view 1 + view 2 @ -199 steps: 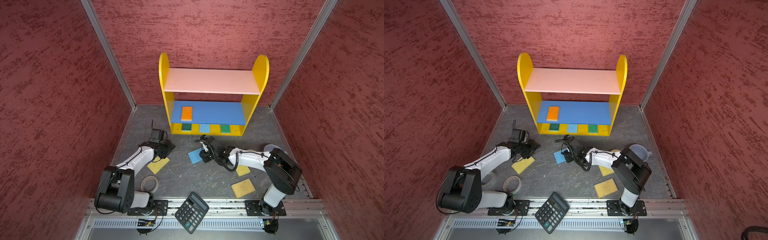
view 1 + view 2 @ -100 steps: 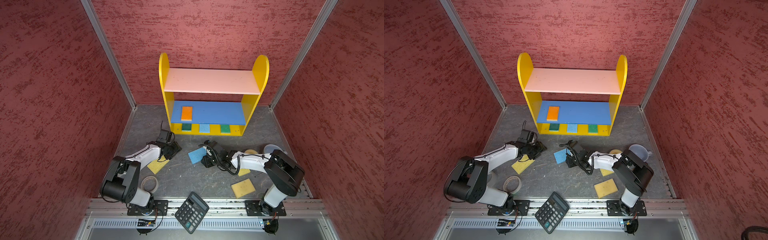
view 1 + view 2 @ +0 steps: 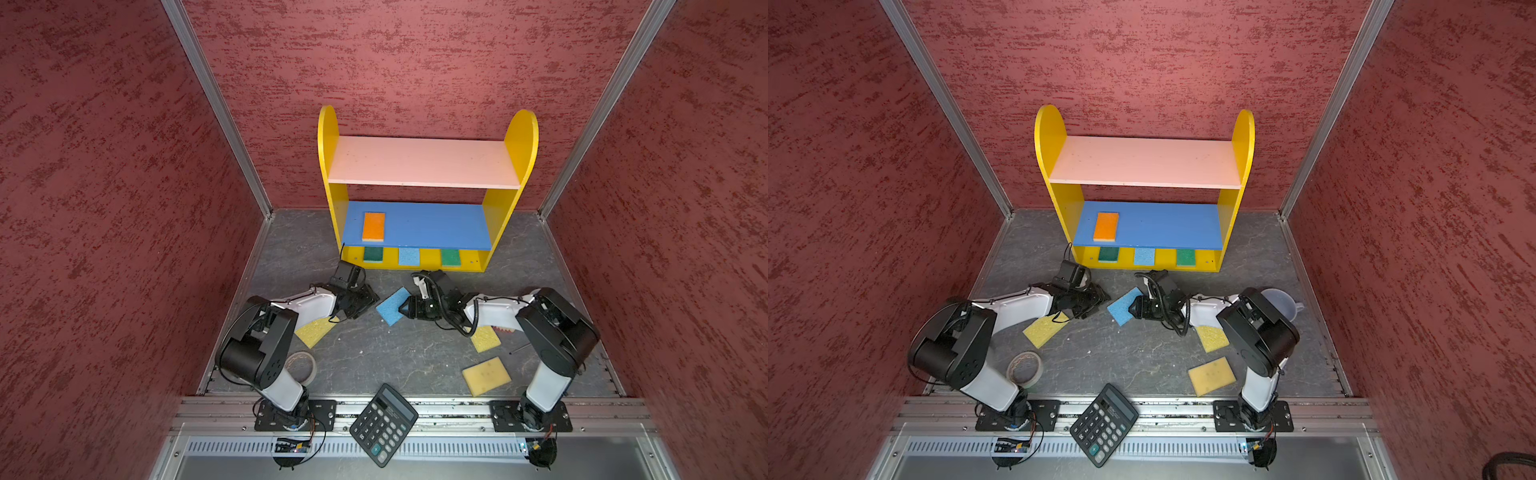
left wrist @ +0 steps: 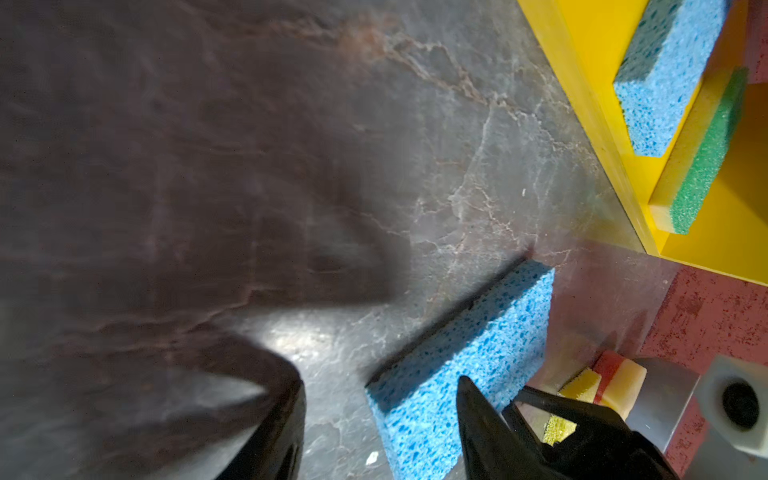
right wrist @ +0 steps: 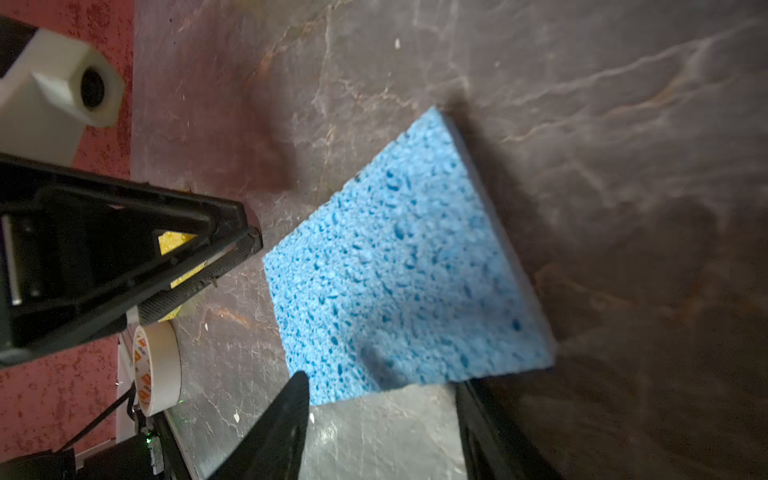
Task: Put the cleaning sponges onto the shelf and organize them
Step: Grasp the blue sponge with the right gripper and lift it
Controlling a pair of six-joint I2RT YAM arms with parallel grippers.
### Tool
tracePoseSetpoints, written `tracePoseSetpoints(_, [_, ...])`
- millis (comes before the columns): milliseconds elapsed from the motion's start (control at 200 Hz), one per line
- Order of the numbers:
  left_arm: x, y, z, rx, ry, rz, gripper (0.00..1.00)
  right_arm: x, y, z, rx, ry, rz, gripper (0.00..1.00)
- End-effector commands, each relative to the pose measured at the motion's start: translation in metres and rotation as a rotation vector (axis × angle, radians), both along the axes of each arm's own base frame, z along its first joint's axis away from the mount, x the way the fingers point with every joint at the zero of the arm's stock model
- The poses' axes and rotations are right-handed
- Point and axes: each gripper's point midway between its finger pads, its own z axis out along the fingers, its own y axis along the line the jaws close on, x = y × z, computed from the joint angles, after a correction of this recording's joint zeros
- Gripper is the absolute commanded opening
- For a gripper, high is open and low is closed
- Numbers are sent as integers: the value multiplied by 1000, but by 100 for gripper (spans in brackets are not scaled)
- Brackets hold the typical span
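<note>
- Nearest me, the calculator [image 3: 383, 424] lies across the front rail [image 3: 457, 409], partly past its edge. The tape roll [image 3: 301, 365] sits just behind, by the left arm's base. Neither is shelf material.
- Three yellow sponges wait on the worktop [image 3: 374, 357]. The front yellow sponge [image 3: 486, 376] lies in the open. The right yellow sponge [image 3: 485, 338] is half under the right arm, and the left yellow sponge [image 3: 314, 330] is tucked beneath the left arm.
- A pink fringe [image 3: 504, 331] peeps from under the right arm, too hidden to identify.
- Further in, the blue sponge [image 3: 392, 306] lies flat between both arms.
- The right gripper [image 5: 380, 380] has its jaws spread across the sponge's near edge, not pinching it.
- The left gripper [image 4: 376, 376] is spread too and empty, one jaw over a corner of the same sponge. They are close, and I'd reckon they could knock each other.
- On the shelf [image 3: 525, 137], the bottom tier holds the left green sponge [image 3: 372, 254], the pale blue sponge [image 3: 409, 256] and the right green sponge [image 3: 451, 257].
- The orange sponge [image 3: 373, 226] lies at the left end of the middle board [image 3: 436, 226].
- Four are stored and at least four are loose, so roughly halfway, I'd judge.
- The bottom tier is low with narrow gaps. The middle board is open to the right of the orange sponge, and the top board [image 3: 424, 162] is bare.
- The red walls [image 3: 415, 62] close in on three sides, with the shelf at the far one.
</note>
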Motion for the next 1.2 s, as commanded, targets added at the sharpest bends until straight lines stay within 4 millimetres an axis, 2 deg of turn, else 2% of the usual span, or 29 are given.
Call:
tracePoseSetpoints(0, [2,-13,-4,-14,-2,-16,58,6,-9,-20,-56,57,-34,59])
tracePoseSetpoints(160, [-7,-30,-13,-27,21,-50,57,25,1,-21,-52,26,-38,58])
tracePoseSetpoints(336, [-23,-44,-19,-30,50,-85,54,32,4,-24,-50,20,-53,58])
tracePoseSetpoints(551, [-26,-51,-22,-39,56,-84,54,28,-12,-26,-114,-1,-77,57])
tracePoseSetpoints(681, [-23,-54,-21,-44,52,-89,54,22,-20,-32,-145,8,-85,52])
tracePoseSetpoints(797, [-21,-54,-21,-40,49,-95,54,17,-23,-38,-135,26,-96,44])
tracePoseSetpoints(962, [-21,-55,-25,-46,60,-93,54,15,-20,-46,-114,49,-97,15])
tracePoseSetpoints(1112, [-17,-51,-15,-26,18,-84,53,20,-18,-36,-115,10,-78,1])
tracePoseSetpoints(1192, [-12,-45,-1,7,-39,-78,53,24,-17,-23,-123,-35,-60,0])
